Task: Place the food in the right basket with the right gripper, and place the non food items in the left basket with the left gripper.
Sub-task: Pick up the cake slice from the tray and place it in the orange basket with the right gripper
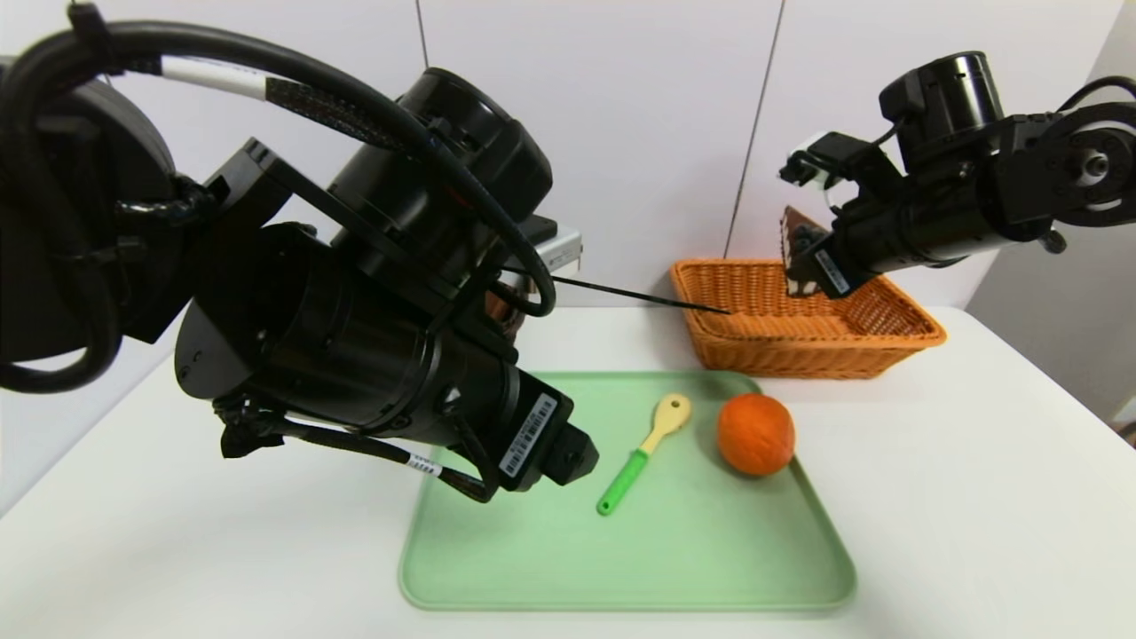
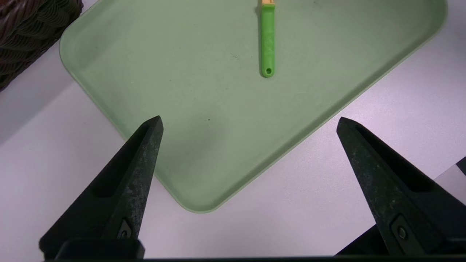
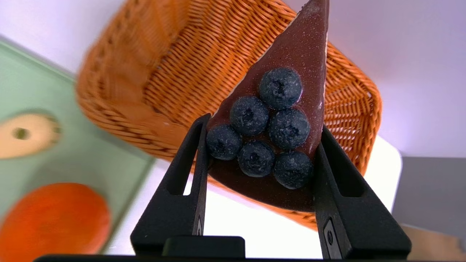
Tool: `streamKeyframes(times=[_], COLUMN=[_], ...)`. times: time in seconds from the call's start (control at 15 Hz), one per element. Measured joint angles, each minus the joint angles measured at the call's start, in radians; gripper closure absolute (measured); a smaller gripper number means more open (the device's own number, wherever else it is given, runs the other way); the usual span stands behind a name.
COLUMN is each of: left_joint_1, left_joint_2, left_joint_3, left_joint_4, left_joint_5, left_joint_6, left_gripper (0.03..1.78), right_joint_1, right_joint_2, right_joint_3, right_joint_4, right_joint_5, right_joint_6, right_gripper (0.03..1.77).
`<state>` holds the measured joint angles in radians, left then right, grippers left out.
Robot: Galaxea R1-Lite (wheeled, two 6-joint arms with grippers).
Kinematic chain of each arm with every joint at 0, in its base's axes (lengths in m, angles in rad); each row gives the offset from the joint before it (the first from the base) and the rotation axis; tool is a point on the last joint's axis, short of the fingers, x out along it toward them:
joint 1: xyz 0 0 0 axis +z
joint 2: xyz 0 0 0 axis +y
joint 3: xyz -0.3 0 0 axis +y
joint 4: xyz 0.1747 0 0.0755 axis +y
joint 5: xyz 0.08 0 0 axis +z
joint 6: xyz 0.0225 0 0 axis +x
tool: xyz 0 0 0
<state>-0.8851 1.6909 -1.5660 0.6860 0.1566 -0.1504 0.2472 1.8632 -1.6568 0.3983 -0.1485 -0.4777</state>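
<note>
My right gripper (image 3: 263, 123) is shut on the chocolate cake wedge (image 3: 287, 65) with dark blueberries, holding it in the air over the orange-tan right basket (image 1: 803, 342). That wedge (image 1: 796, 244) shows at the gripper's tip in the head view. The orange fruit (image 1: 755, 434) and the yellow spoon with green handle (image 1: 643, 451) lie on the green tray (image 1: 621, 568). My left gripper (image 2: 249, 122) hangs open and holds nothing, above the tray's near left corner (image 2: 196, 203), short of the spoon's handle (image 2: 268, 43). A corner of the dark brown left basket (image 2: 29, 32) shows. Bath puff and towel are hidden.
The left arm (image 1: 355, 337) fills the left of the head view and covers the left basket there. The white table (image 1: 976, 497) spreads round the tray, and a white wall (image 1: 639, 133) stands behind the baskets.
</note>
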Motion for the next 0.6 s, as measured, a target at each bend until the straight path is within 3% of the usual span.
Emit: streamKeyframes(times=[0.33,0.6], left_joint_1=[0.000,0.000], left_joint_2=[0.004,0.006], left_joint_3=[0.000,0.001], left_joint_4=[-0.001,-0.001], left_joint_5=[0.000,0.000], left_joint_6=[0.000,0.000], left_gripper=[0.12,0.12], right_joint_1=[-0.061,-0.076], right_joint_2=[0.063,0.106], right_joint_3=[-0.001,0.000], right_joint_4=[-0.021,-0.048], right_joint_5=[0.014,0.014], right_joint_6=[-0.175,-0.205], right_gripper=[1.00,1.00])
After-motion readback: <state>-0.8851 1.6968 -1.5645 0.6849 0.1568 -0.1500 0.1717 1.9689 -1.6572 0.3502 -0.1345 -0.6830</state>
